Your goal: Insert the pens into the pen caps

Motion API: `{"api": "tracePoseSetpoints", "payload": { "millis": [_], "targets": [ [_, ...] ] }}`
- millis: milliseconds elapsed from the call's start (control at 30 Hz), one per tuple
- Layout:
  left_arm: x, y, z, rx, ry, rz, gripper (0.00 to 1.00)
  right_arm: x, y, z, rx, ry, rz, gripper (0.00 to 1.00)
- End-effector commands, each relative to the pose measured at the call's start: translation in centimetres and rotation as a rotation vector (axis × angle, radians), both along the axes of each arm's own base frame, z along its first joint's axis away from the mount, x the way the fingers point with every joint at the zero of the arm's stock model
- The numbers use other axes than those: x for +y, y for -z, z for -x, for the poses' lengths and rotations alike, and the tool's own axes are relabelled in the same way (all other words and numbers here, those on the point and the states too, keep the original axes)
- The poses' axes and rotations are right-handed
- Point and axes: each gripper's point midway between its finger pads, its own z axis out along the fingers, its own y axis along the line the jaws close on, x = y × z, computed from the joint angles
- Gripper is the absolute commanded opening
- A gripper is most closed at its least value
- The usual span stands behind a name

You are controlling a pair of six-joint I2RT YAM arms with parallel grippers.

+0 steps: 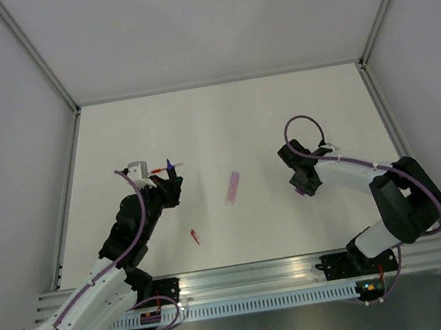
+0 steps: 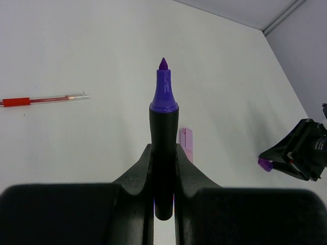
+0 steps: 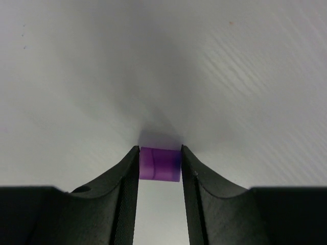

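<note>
My left gripper [image 1: 168, 189] [image 2: 163, 166] is shut on a thick marker [image 2: 163, 127] with a dark barrel and a bare purple tip [image 1: 169, 165] that points away from me. The thin red pen [image 2: 46, 99] [image 1: 160, 170] lies on the table just beyond and left of that tip. My right gripper [image 1: 300, 190] [image 3: 160, 171] is shut on the stubby purple cap [image 3: 160, 164] [image 1: 299, 193], low over the table at the right; it also shows in the left wrist view [image 2: 264, 164]. The tiny red cap [image 1: 194, 236] lies loose near the front.
A short pale pink/lilac piece [image 1: 232, 186] [image 2: 186, 143] lies flat on the table between the two grippers. White walls with metal rails [image 1: 67, 196] enclose the table on the left, back and right. The arm bases stand on the slotted rail [image 1: 254, 280] at the front.
</note>
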Motion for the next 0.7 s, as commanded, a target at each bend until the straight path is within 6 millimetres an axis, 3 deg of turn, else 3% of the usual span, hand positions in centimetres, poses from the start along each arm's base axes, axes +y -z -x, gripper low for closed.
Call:
{"api": "tracePoseSetpoints", "payload": {
  "millis": [0,33,100,300,400,533,567,667],
  "targets": [
    [0.3,-2.0,-0.3,-0.049,-0.025,0.024,0.02,1.9,0.0,-2.1,-0.005,-0.337,0.018,0.41],
    [0.3,-2.0,-0.3,-0.048,-0.023,0.023,0.02,3.4,-0.8,-3.9,-0.068,-0.439,-0.004,0.41],
    [0.2,-2.0,-0.3,-0.048,-0.018,0.027,0.02,6.0,-2.5,-5.6,-0.12,-0.61,-0.052,0.42],
    [0.2,-2.3,-0.1,-0.054,-0.017,0.035,0.02,8.5,-7.8,-11.0,-0.187,-1.086,0.142,0.43],
    [0.2,-2.4,-0.2,-0.056,-0.015,0.039,0.02,8.8,-8.6,-11.7,-0.14,-1.334,0.243,0.42],
    [0.1,-2.1,-0.3,-0.042,-0.018,0.036,0.02,7.6,-7.8,-12.8,-0.082,-1.472,0.392,0.42],
    [0.1,-2.0,-0.3,-0.04,-0.016,0.034,0.02,7.4,-6.5,-12.9,-0.04,-1.492,0.407,0.42],
    [0.3,-2.1,-0.4,-0.044,-0.026,0.033,0.02,6.7,-5.7,-14.3,0.022,-1.549,0.495,0.41]
  ]
}}
